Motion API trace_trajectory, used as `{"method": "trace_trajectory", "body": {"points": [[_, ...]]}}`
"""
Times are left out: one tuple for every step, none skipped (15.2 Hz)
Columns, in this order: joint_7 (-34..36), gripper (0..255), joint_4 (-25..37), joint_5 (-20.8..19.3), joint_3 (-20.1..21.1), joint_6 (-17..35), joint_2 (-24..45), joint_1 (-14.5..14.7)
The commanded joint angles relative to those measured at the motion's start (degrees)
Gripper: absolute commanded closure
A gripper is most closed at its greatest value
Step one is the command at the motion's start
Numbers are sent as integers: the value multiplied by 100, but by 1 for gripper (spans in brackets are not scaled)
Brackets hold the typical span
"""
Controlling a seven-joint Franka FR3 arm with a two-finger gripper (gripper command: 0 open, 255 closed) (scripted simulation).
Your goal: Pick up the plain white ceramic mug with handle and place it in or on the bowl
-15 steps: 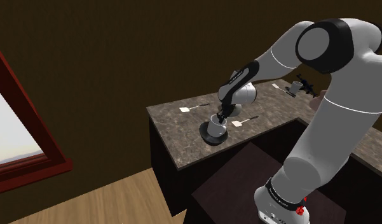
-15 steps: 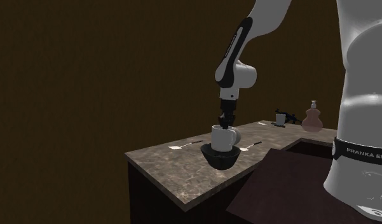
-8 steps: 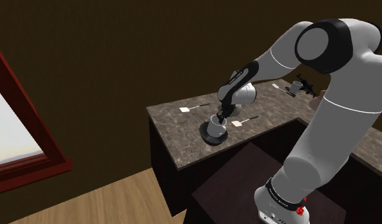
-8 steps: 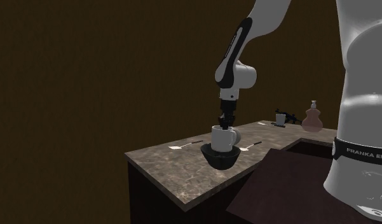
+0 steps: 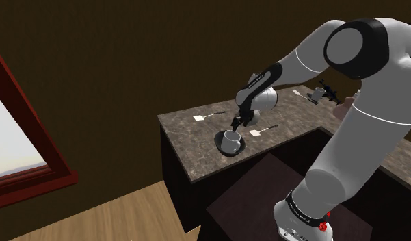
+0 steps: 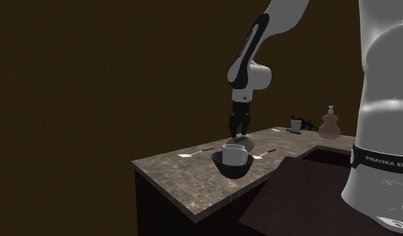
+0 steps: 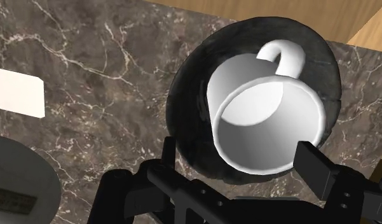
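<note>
While your gripper (image 6: 239, 130) hangs just above the mug (image 6: 235, 155), the second exterior view gives you the side-on picture: there's air between the fingertips and the rim, no contact. The mug sits down inside the dark bowl (image 6: 233, 169), roughly upright, and the bowl stands on the marbled counter (image 6: 180, 181) near its front edge. A pale spatula (image 6: 187, 155) lies on one side of the bowl, and a second spatula (image 6: 261, 156) lies on the other, both close by but apart from it. Far back along the counter you get a pinkish bottle (image 6: 329, 125).

Over to the wrist view, and here's what the side angle can't tell you: the fingers (image 7: 168, 153) stand well apart, nothing clasped between them. You're looking straight into the mouth of the mug (image 7: 266, 121), white inside and out, with its handle (image 7: 286, 56) on the side away from the gripper (image 7: 243, 167). The mug rests against one side of the bowl (image 7: 189, 95) rather than dead centre. A flat white square (image 7: 18, 92) lies on the counter (image 7: 100, 57), off to one side of the bowl.

From the shoulder view you get the room: gripper (image 5: 236, 124) above the mug (image 5: 231, 142), a red window frame (image 5: 40, 137) at that view's left, and a wooden floor (image 5: 122, 216) below the counter (image 5: 190, 147).
</note>
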Motion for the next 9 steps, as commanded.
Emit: {"method": "trace_trajectory", "body": {"points": [[159, 0, 0, -233, -86, -356, -368, 30], [223, 0, 8, -323, -105, -511, -522, 33], [224, 0, 8, -324, -98, -511, -522, 26], [224, 0, 8, -324, -97, -511, -522, 24], [224, 0, 7, -324, -96, -511, -522, 23], [224, 0, 7, -324, -96, -511, -522, 23], [224, 0, 8, -324, -96, -511, -522, 23], [224, 0, 8, -324, -96, -511, -522, 23], [224, 0, 8, -324, -96, -511, -522, 23]]}}
